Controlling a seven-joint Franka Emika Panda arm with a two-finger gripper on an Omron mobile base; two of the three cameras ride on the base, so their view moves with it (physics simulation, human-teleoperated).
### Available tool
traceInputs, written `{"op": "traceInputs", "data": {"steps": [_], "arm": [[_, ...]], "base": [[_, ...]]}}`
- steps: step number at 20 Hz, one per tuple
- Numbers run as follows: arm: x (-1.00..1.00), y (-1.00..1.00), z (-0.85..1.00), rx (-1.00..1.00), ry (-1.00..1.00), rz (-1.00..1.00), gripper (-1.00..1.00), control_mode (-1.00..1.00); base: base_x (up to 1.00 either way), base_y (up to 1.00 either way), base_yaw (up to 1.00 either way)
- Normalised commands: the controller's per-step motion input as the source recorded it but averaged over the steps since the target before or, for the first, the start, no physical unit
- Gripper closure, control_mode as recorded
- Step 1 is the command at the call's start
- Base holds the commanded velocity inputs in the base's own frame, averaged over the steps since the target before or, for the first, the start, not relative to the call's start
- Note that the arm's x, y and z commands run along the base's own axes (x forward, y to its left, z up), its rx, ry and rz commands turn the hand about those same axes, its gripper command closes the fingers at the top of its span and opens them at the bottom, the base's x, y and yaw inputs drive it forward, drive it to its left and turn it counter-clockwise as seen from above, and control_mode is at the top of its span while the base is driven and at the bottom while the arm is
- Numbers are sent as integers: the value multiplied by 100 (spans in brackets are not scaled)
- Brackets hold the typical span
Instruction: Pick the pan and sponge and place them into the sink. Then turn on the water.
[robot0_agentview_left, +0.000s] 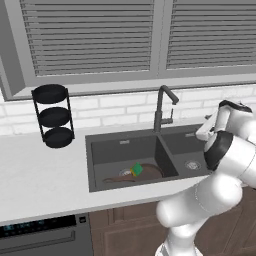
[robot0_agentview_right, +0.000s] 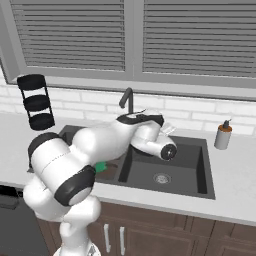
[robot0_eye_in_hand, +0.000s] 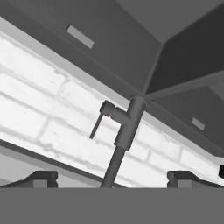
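Dark metal faucet: rigid, slick; I'd push its thin lever at nine o'clock. End effector wide open, empty.

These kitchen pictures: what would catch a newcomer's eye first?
The big white robot arm bending over the dark double sink, its open claw aimed at the tall faucet. Next, the brown pan in the left bowl with the green-and-yellow sponge on it.
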Motion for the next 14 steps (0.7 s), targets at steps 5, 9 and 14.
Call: {"op": "traceInputs", "data": {"steps": [5,9,14], "arm": [[40,0,-10,12,0,6,-100,-100],[36,0,0,9,-1,4,-100,-100],[36,3,-1,8,0,2,-100,-100]], "base": [[0,0,0],[0,0,0],[0,0,0]]}}
